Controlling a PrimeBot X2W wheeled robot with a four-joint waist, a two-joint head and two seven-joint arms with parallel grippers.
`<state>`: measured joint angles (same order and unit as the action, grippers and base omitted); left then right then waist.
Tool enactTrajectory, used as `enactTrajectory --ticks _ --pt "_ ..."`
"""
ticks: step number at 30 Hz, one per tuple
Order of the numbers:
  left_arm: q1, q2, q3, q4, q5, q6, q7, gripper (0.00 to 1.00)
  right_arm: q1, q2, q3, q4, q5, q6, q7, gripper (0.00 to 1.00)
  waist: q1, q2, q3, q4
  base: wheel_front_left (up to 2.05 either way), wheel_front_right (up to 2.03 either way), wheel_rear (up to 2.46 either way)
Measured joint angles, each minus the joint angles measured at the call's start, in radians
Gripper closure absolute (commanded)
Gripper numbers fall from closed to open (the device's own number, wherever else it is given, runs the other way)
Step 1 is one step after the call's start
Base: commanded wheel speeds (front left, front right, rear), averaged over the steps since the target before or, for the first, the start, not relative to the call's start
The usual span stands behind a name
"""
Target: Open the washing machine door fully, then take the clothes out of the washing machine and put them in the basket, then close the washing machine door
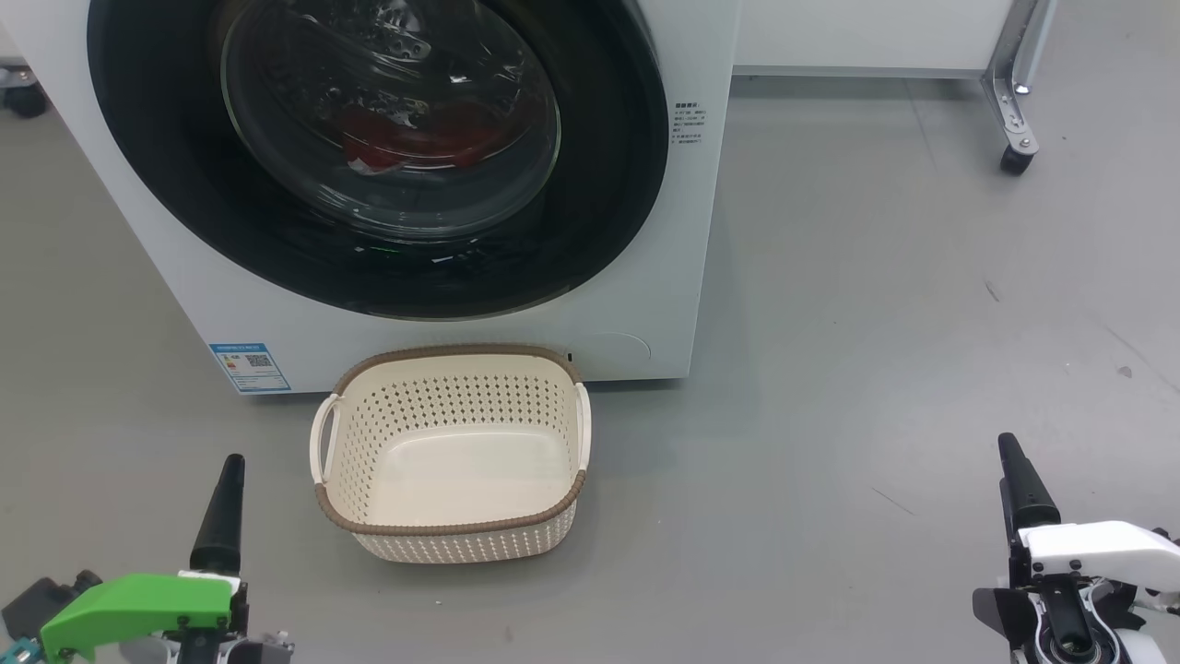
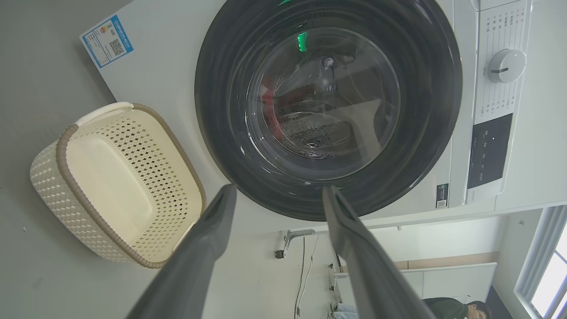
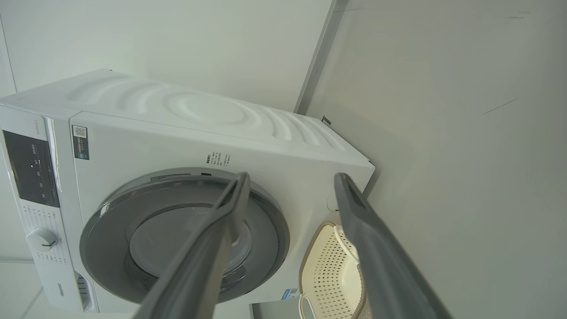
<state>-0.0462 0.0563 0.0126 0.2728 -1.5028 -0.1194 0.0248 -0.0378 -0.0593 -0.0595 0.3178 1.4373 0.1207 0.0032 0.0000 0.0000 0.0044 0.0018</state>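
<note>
The washing machine (image 1: 682, 277) stands at the top of the head view, and its black-rimmed door (image 1: 608, 166) lies flat against the front. Behind the glass, the red clothes (image 1: 415, 138) rest low in the drum. On the floor right in front of the machine sits the cream basket (image 1: 452, 351), with nothing in it. My left gripper (image 2: 279, 190) is open and points at the door's lower rim (image 2: 434, 88), well short of it. My right gripper (image 3: 292, 177) is open too, aimed at the machine's front (image 3: 199, 110) from a distance. Neither holds anything.
A metal frame leg on a castor (image 1: 1017, 159) stands right of the machine, and another wheel (image 1: 23, 97) shows at its left. The control panel dial (image 2: 505, 66) sits above the door. A person (image 2: 460, 308) is at a far edge of the left wrist view.
</note>
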Motion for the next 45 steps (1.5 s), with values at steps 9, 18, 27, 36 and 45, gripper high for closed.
enactTrajectory --ticks 9,18,27,36,45 --pt "-0.017 0.046 -0.065 -0.016 0.152 0.000 -0.046 0.00 -0.021 -0.037 0.050 0.001 -0.154 0.000 -0.032 0.00 0.0000 0.0000 0.000 0.000 0.00 0.00 0.00" --pt "-0.024 0.077 -0.126 -0.019 0.309 0.000 -0.081 0.00 -0.042 -0.054 0.108 0.001 -0.308 -0.001 -0.063 0.00 0.0000 0.0000 -0.002 -0.001 0.00 0.00 0.00" --pt "-0.042 0.098 -0.183 -0.019 0.443 0.008 -0.111 0.00 -0.052 -0.070 0.158 0.000 -0.463 -0.020 -0.090 0.00 0.0000 0.0000 -0.007 -0.002 0.00 0.00 0.00" --pt "-0.051 0.122 -0.243 -0.010 0.596 0.028 -0.142 0.00 -0.058 -0.081 0.212 -0.001 -0.617 -0.036 -0.122 0.00 0.0000 0.0000 -0.010 -0.004 0.00 0.00 0.00" --pt "-0.062 0.131 -0.295 0.007 0.715 0.049 -0.174 0.00 -0.067 -0.092 0.253 0.001 -0.758 -0.053 -0.152 0.00 0.0000 0.0000 -0.013 -0.005 0.00 0.00 0.00"
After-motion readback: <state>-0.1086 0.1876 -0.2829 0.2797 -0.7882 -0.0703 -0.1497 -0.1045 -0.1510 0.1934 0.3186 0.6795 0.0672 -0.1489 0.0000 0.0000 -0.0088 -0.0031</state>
